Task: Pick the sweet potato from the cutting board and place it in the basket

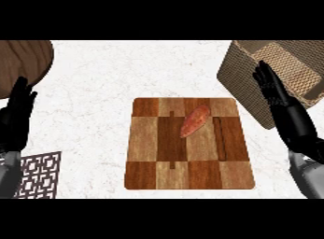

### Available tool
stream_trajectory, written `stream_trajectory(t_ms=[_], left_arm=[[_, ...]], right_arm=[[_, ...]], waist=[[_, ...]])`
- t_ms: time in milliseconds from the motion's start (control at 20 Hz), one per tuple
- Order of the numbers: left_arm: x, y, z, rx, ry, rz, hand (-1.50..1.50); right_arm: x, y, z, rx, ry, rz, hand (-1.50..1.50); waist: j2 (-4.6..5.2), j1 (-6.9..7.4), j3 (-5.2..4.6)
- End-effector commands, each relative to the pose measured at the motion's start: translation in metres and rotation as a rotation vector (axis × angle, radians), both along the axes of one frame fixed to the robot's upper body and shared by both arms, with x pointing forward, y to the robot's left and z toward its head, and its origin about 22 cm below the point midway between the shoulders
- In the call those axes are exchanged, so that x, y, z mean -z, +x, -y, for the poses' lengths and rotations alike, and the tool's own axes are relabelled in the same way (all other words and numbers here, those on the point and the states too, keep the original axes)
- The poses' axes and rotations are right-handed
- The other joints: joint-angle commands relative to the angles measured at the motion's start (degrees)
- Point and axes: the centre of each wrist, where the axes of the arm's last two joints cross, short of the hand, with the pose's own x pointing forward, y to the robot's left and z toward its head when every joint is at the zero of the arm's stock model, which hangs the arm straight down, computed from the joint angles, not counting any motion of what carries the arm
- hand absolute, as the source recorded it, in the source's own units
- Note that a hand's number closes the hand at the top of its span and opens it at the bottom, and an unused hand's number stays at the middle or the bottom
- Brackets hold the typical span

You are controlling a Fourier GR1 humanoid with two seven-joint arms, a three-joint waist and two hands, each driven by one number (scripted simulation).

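Head view shows you both hands open and holding nothing. Your right hand (292, 119) stands at the view's right side, its fingers (269, 81) straight and pointing away from you, with nothing caught between fingers and thumb. Its fingertips overlap the near wall of the basket (236, 70) as you see it from above, but you cannot tell whether they touch the weave. Your left hand (11, 122) rests at the view's left edge, fingers up and relaxed, also released. Its fingertips lie over the near rim of a round wooden plate (16, 58) in the far left corner.

Between your two hands, and apart from both, lies the cutting board (151, 158), a checkered wooden slab flat on the pale speckled counter (95, 88). The sweet potato (195, 120) lies on the board's far half, a little right of the middle. It is slanted, with one end toward the far right and the narrower end toward the near left. A dark narrow groove (219, 137) runs along the board just beside the sweet potato, on its right. The basket, tan and woven, sits at the far right, close to the board's far right corner. A dark latticed mat (41, 173) lies on the counter at the near left, beside your left forearm.
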Motion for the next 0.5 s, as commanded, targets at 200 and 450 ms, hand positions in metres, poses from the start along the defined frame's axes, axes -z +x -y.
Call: stream_trajectory(t_ms=[200,450], left_arm=[[-0.027,0.009,0.042,0.341,0.122,0.101,0.0],[-0.037,0.014,0.069,0.519,0.121,0.095,0.0]], right_arm=[[0.04,-0.001,0.002,0.452,0.175,-0.203,1.5],[0.051,-0.004,-0.138,0.349,0.124,0.005,-1.5]], waist=[[-0.34,-1.86,0.57],[0.03,0.95,0.53]])
